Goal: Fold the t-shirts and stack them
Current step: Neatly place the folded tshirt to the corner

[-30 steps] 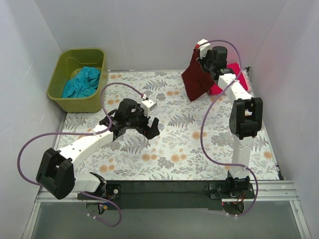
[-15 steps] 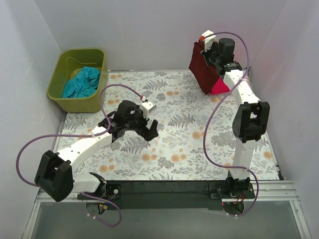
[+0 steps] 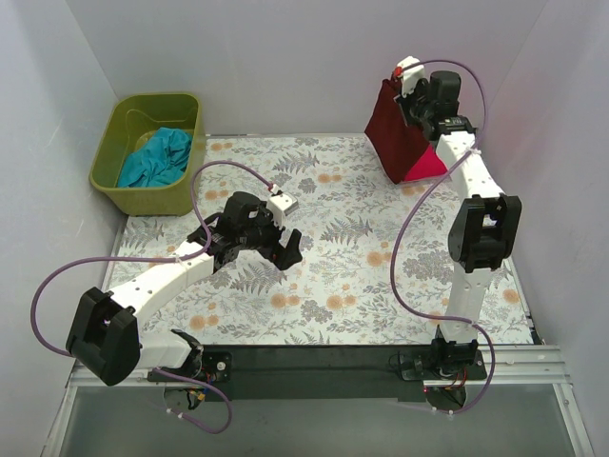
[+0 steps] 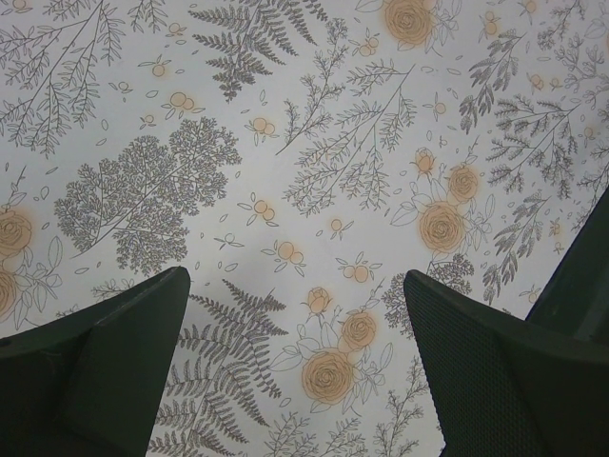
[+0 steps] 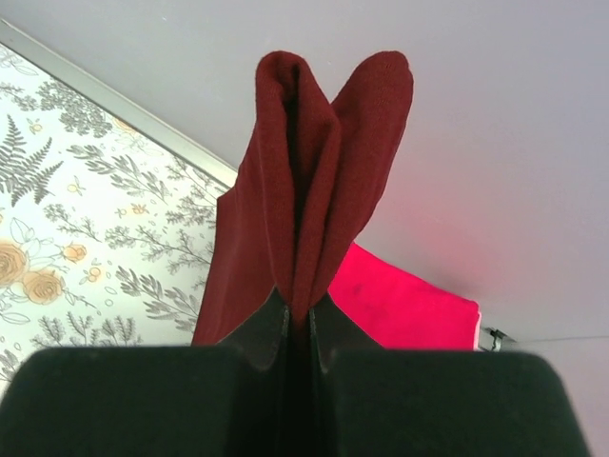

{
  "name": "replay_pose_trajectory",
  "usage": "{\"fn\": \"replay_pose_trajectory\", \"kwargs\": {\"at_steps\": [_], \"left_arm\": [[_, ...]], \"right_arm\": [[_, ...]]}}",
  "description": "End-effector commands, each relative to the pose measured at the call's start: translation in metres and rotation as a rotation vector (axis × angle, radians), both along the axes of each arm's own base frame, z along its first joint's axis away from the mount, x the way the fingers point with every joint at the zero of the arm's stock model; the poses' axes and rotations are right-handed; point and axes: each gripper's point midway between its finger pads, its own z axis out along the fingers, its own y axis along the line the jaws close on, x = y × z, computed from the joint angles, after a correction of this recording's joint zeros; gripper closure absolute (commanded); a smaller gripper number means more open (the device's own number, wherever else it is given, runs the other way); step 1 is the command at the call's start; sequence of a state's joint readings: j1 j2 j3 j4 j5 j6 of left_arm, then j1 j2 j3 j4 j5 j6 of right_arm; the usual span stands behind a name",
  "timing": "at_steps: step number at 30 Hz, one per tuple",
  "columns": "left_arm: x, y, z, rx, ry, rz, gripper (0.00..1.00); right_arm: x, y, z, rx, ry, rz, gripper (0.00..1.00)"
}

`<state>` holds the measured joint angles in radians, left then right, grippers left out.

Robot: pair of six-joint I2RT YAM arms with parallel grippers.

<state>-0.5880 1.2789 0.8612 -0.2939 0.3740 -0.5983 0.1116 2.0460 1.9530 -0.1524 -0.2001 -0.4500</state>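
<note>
The counter is big and flat, and its smooth cover is printed with ferns and orange flowers. At 10 o'clock, just off its corner, sits a green plastic tub with rounded sides. The teal t-shirt lies crumpled inside it. At 1 o'clock the dark maroon t-shirt hangs folded in the air. It is just above the bright pink-red t-shirt, which lies flat. My right gripper is pinched tight on the maroon shirt's top fold. My left gripper is spread wide with nothing in it, over the bare cover near the middle. I think the cloth is light, soft and floppy, so it will sag. A folded edge is the best place to hold it.
</note>
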Motion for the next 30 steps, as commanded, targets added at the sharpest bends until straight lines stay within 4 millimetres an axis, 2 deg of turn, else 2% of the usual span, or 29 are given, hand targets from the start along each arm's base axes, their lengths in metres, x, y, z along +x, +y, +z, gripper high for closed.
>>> {"fn": "replay_pose_trajectory", "kwargs": {"at_steps": [1,7,9,10,11,21,22,24,30], "left_arm": [[0.0,0.003,0.005,0.005,-0.013,-0.006,0.04],[-0.001,0.001,-0.004,0.012,0.022,-0.009,0.04],[-0.001,0.0,-0.005,0.011,0.028,-0.012,0.04],[-0.002,0.0,-0.004,0.011,0.03,-0.013,0.04],[-0.002,0.0,-0.006,0.015,0.034,-0.016,0.04],[0.001,-0.005,-0.009,0.03,0.078,-0.022,0.04],[0.002,-0.005,-0.008,0.031,0.079,-0.02,0.04],[0.002,-0.005,-0.009,0.037,0.084,-0.02,0.04],[0.0,-0.004,-0.013,0.047,0.106,-0.016,0.04]], "right_arm": [[-0.002,-0.016,0.076,0.004,-0.169,0.005,0.99],[0.009,-0.043,0.063,-0.027,-0.16,-0.007,0.99],[0.017,-0.05,0.052,-0.038,-0.151,-0.006,0.99],[0.02,-0.064,0.054,-0.039,-0.159,-0.013,0.99],[0.026,-0.068,0.043,-0.042,-0.145,-0.013,0.99],[0.058,-0.116,0.0,-0.094,-0.141,0.004,0.99],[0.062,-0.12,-0.009,-0.095,-0.133,0.0,0.99],[0.068,-0.129,-0.008,-0.107,-0.153,-0.011,0.99],[0.078,-0.155,-0.035,-0.134,-0.148,-0.04,0.99]]}}
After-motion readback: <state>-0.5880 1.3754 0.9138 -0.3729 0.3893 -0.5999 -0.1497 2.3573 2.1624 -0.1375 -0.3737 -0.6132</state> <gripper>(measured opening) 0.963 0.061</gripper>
